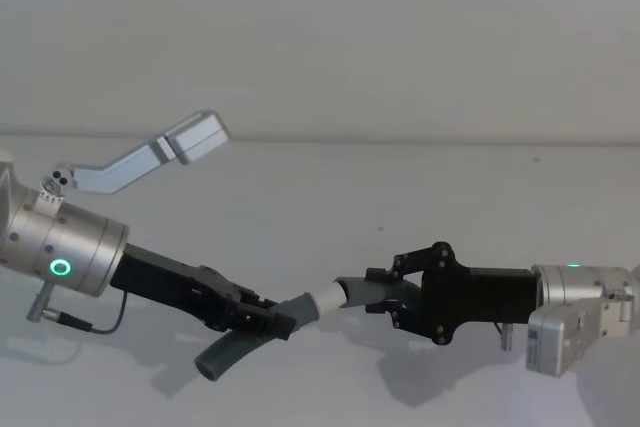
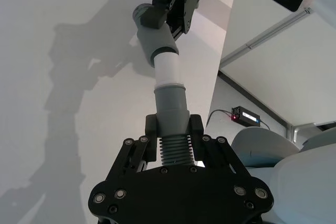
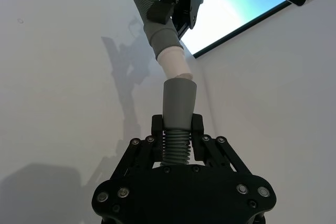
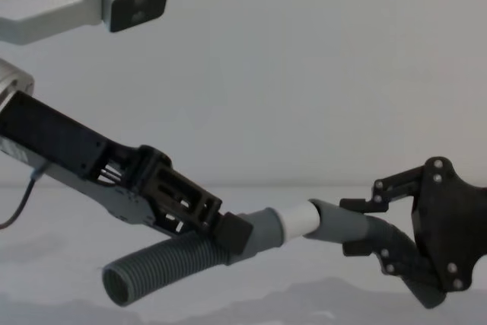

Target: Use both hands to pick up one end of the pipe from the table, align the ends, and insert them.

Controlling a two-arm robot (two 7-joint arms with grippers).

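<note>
The pipe [image 4: 163,268] looks light and limp along its ribbed length, so it will likely sag and swing if held far from the joint; its smooth cuffs seem the stiff parts, and the sound place to hold is on the ribs just behind each cuff, where both hands grip now. It is a dark grey corrugated hose, one bare ribbed open end drooping below the left hand toward the table [image 1: 300,197]. The cuff with the white tube tip [image 4: 298,221] points toward the plain socket cuff [image 4: 346,227], and the tip sits at the socket's mouth; in the right wrist view the tip [image 3: 175,62] meets the socket rim [image 3: 180,98] at a slight angle, so I judge insertion barely begun and alignment not quite true. The left hand [image 1: 262,319], left of the joint, is clamped on the hose behind the tipped cuff. The right hand [image 1: 397,297], right of the joint, is closed on the ribs behind the socket. The whole joint hangs above the table.
</note>
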